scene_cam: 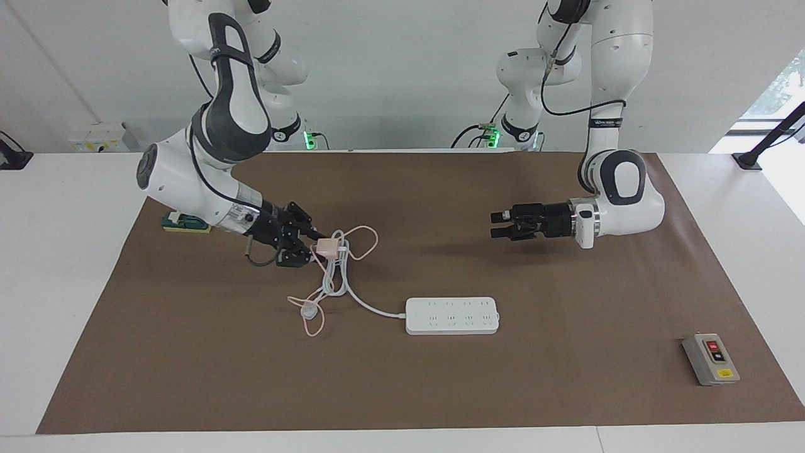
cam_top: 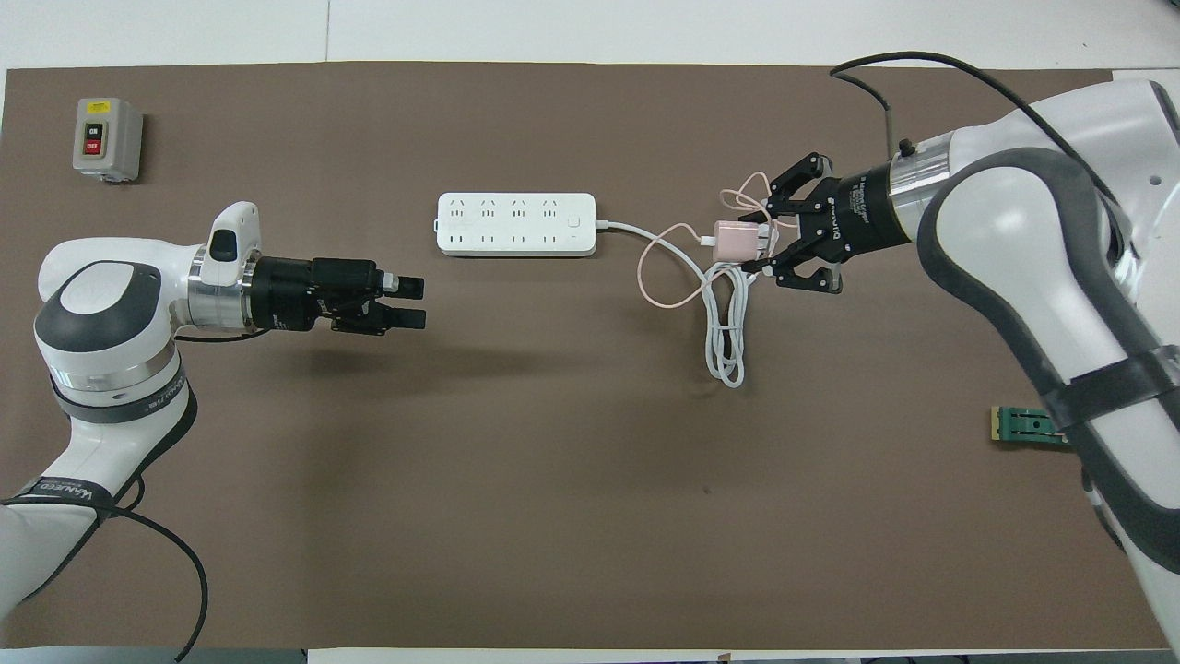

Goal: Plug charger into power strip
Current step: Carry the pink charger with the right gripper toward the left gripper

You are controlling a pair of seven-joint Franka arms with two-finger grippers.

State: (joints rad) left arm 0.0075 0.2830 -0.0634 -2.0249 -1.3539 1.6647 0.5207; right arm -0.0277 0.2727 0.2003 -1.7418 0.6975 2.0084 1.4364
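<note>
- The right claw [scene_cam: 312,244] is clamped on the charger [scene_cam: 326,246], carrying it over the coiled white cord [scene_cam: 336,267]; the pickup is done.
- The charger's pink cable [scene_cam: 311,314] trails down across the white plug [scene_cam: 307,311] onto the desk [scene_cam: 566,390].
- The left claw [scene_cam: 497,224] waits over bare desk with its fingers apart, holding nothing.
- The power strip [scene_cam: 452,315] lies flat, farther from the robots than both claws, every socket free.
- Judging from this, carrying the charger the rest of the way, lining up its prongs and pushing it in all remain.
</note>
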